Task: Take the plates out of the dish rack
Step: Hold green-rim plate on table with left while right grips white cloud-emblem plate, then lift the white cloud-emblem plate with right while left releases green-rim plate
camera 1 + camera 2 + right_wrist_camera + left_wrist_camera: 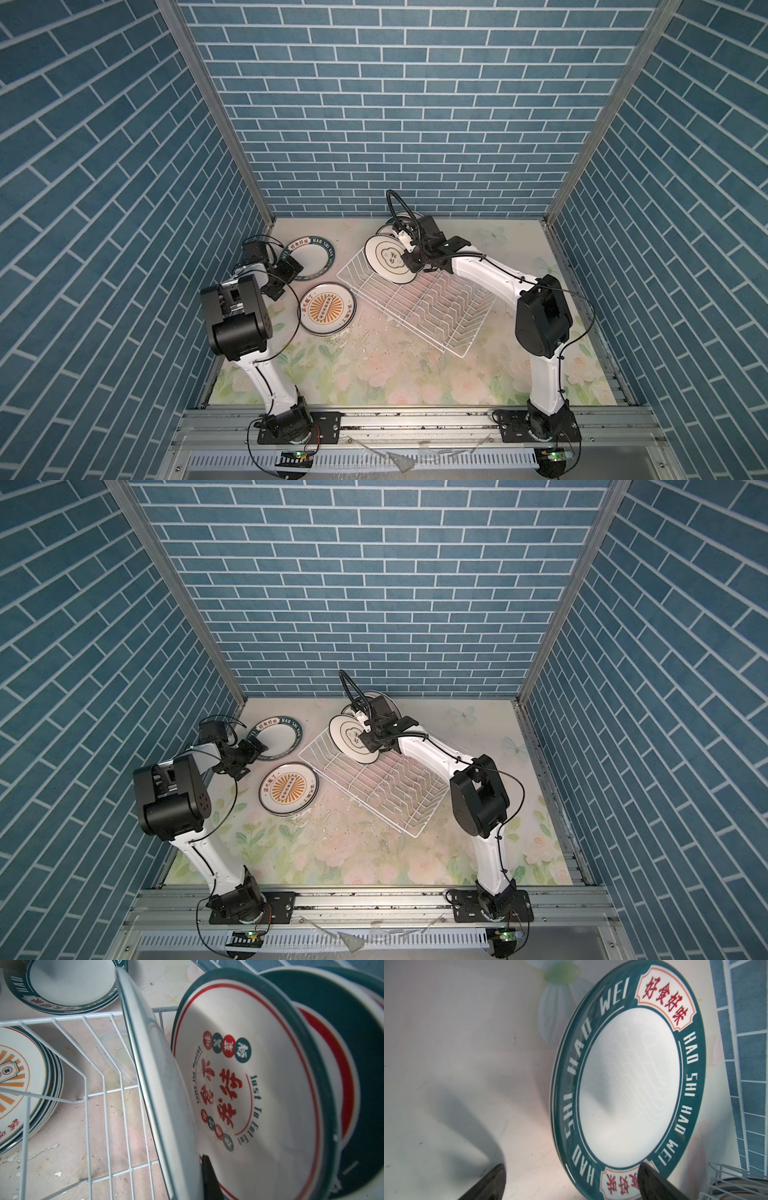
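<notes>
Upright plate (390,259) at far end of white wire dish rack (432,309)

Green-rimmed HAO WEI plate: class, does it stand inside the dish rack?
No, the green-rimmed plate lies flat on the floral table, outside the dish rack.

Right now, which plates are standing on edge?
The plate at the rack's far corner, clamped by the right gripper; and the others on edge behind it.

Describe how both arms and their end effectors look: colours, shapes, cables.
Both the left arm and right arm have white link shells, bulky black joint housings and thin black cables along them. The left end effector and right end effector are black; a ribbed black hose loops over the right wrist.
</notes>
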You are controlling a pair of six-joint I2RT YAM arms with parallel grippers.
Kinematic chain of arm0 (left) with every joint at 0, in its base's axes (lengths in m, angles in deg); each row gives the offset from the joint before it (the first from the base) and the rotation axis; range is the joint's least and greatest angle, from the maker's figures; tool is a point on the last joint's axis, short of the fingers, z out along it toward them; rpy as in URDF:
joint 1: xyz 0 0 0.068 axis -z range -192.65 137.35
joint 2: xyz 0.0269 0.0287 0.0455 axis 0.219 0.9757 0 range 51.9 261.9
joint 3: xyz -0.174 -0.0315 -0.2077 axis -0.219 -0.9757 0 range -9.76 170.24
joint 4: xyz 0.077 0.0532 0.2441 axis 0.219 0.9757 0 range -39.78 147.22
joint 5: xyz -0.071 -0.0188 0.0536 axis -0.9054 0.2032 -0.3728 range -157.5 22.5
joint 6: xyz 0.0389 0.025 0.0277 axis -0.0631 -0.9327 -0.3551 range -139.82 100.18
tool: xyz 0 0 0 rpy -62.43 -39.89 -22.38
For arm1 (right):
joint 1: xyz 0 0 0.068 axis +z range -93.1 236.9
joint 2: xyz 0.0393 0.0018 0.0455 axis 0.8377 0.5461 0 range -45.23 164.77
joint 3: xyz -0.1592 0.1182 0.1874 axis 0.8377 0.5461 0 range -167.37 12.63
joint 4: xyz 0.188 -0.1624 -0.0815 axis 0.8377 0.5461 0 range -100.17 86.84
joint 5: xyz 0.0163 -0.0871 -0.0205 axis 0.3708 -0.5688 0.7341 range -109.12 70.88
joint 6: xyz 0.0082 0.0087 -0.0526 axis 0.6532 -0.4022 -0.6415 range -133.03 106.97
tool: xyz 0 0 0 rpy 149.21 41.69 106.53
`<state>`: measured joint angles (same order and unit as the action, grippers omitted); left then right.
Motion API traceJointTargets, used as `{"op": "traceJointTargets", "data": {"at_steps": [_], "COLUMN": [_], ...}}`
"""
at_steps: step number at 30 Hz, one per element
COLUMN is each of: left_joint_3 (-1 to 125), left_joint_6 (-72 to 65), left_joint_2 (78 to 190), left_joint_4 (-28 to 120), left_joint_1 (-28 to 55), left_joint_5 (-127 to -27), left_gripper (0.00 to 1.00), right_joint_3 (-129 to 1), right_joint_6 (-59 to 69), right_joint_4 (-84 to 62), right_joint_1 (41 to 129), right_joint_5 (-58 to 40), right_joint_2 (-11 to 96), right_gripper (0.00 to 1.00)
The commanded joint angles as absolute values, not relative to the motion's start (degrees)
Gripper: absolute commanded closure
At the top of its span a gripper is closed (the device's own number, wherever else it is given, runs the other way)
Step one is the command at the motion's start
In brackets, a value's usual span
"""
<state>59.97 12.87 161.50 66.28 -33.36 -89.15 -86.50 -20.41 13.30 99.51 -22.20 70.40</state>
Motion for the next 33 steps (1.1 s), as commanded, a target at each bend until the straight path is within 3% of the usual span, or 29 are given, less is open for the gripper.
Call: {"op": "traceJointTargets", "data": {"at_steps": [1, 16, 33], "left_joint_3": [59.36, 58.46, 56.66], "left_joint_6": [12.56, 12.78, 12.59], "left_joint_2": [159.92, 159.30, 155.69], "left_joint_4": [66.49, 65.90, 65.69], "left_joint_1": [-33.49, -33.56, -34.06], "left_joint_5": [-89.08, -89.13, -89.55], "left_gripper": [0.01, 0.01, 0.01], "right_joint_3": [-83.97, -78.81, -76.38], "right_joint_6": [-28.32, -28.53, -24.88], "right_joint_4": [14.04, 7.57, 6.71], "right_joint_1": [100.89, 101.49, 101.51], "right_joint_5": [-21.66, -25.54, -20.71], "right_joint_2": [68.90, 63.00, 55.29], "right_gripper": [1.00, 1.00, 1.00]}}
